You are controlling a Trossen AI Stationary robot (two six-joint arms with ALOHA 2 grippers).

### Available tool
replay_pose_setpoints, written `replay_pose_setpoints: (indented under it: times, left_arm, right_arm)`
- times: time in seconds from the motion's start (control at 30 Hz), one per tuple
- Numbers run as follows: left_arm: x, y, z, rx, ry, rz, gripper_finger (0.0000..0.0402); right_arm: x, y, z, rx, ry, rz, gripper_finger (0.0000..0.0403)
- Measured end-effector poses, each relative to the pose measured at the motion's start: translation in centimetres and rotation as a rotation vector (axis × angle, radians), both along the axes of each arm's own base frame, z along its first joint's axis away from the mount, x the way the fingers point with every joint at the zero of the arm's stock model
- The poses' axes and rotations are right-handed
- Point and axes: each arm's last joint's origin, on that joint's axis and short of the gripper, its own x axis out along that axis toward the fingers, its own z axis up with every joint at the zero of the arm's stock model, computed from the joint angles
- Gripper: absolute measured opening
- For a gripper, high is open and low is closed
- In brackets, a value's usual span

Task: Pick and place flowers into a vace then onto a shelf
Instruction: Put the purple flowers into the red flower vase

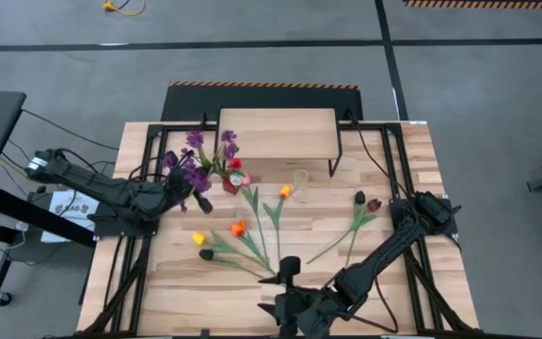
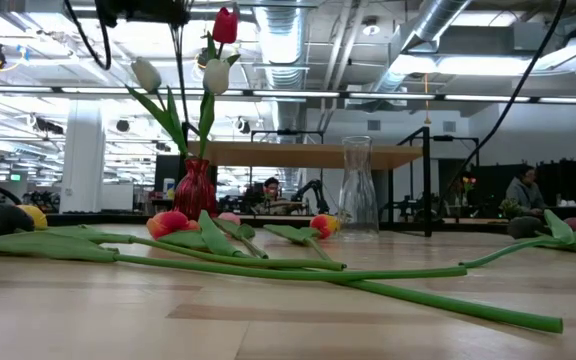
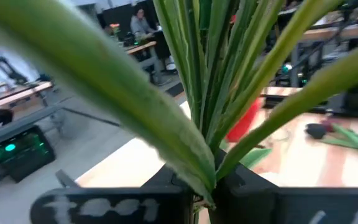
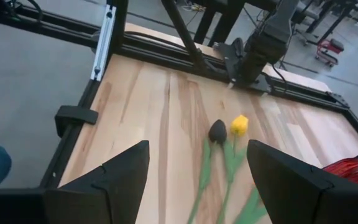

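Observation:
My left gripper [image 1: 194, 191] [image 3: 204, 190] is shut on a bunch of purple sprigs [image 1: 198, 155] beside the red vase [image 1: 232, 183] [image 2: 195, 188]. The low view shows it high above the table [image 2: 140, 10]. Red and white tulips [image 2: 218, 50] stand in that vase. More tulips [image 1: 243, 231] lie flat on the planks, among them a yellow [image 4: 239, 124] and a dark one [image 4: 217, 130]. My right gripper [image 1: 288, 273] [image 4: 197, 149] hovers open over the near edge, those two ahead of it. The shelf [image 1: 276, 132] stands at the far side. My left gripper pinches several green stems and long leaves [image 3: 207, 134] together between its two fingers. The fingers lie across the stems, which rise upright past them. In the low view a thin stem [image 2: 180, 70] runs down from the gripper toward the red vase's mouth.
A clear glass vase [image 1: 300, 179] [image 2: 356, 190] stands in front of the shelf's near edge. A black and a maroon tulip [image 1: 365, 202] lie toward the right. Black frame rails [image 4: 114, 37] border the table. People sit in the room beyond.

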Motion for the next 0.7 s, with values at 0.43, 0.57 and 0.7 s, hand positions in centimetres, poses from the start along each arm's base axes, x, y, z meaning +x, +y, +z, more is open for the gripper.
replay_pose_setpoints:
  times: [0.43, 0.57, 0.7]
  left_arm:
    - [0.1, 1.3, -1.9, -0.066, -0.061, 0.084, 0.0]
    - [0.1, 1.3, -2.3, -0.076, -0.097, 0.075, 0.0]
    - [0.1, 1.4, -2.5, -0.075, -0.101, 0.078, 0.0]
  right_arm:
    - [-0.5, 0.4, -0.2, -0.017, 0.02, 0.012, 0.0265]
    - [-0.5, 0.2, -0.8, -0.027, 0.028, 0.007, 0.0265]
    - [-0.5, 0.2, -0.9, -0.029, 0.03, 0.005, 0.0265]
